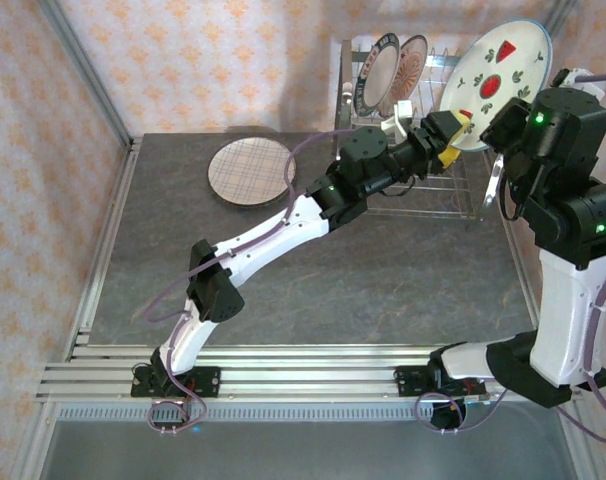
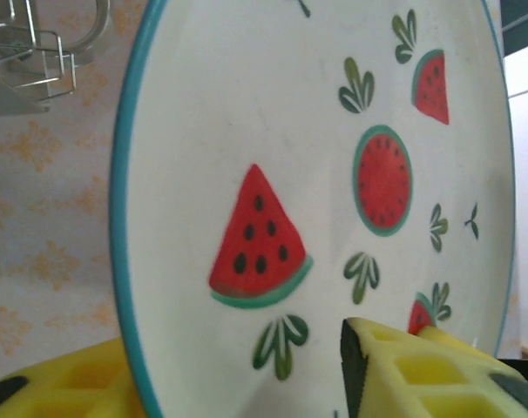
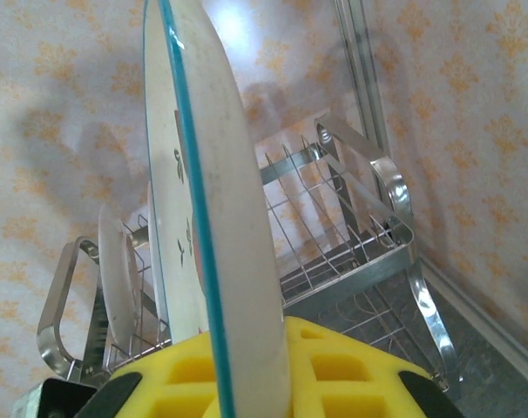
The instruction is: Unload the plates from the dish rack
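Plate rim between left fingers

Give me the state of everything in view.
White watermelon-patterned ceramic plate: held aloft, on edge.
Right end effector: shut on that plate.
Left end effector: straddling its rim; contact unclear.
Round plaid plate: flat on grey table.
Chrome wire dish rack: holds two upright plates.

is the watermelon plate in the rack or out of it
Out. The watermelon plate is held on edge, clear of the slots of the dish rack, its rim pinched in the right gripper.
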{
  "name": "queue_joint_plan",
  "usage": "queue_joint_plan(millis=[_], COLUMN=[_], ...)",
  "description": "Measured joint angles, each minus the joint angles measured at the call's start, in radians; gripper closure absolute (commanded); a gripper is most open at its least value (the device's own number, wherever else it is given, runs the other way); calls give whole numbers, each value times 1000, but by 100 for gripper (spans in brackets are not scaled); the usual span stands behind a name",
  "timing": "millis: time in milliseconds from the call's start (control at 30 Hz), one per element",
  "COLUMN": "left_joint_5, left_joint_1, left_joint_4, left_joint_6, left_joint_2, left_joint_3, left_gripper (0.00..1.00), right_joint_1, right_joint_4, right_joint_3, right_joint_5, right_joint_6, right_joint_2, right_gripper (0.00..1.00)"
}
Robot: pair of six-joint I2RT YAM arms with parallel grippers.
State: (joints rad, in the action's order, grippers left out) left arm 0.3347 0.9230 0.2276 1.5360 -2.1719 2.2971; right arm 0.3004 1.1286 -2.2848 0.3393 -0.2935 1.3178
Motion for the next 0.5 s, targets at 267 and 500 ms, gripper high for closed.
queue_joint_plan(millis=[267,500], left_joint_5=[6,6], left_joint_1=[0,-3], left_joint_4=[24,54], left_joint_6=[24,57], left_joint_2=[-1,43], left_joint_3=[-6,-48], left_gripper=[96,100], right_joint_1=[-11,-11], right_joint_4=[-32,-52], right_joint_3=[81,94], right_joint_5=[-8,-43], right_joint_6=[-113,-161], right_joint_2=[-69,-95], right_gripper=[100,100])
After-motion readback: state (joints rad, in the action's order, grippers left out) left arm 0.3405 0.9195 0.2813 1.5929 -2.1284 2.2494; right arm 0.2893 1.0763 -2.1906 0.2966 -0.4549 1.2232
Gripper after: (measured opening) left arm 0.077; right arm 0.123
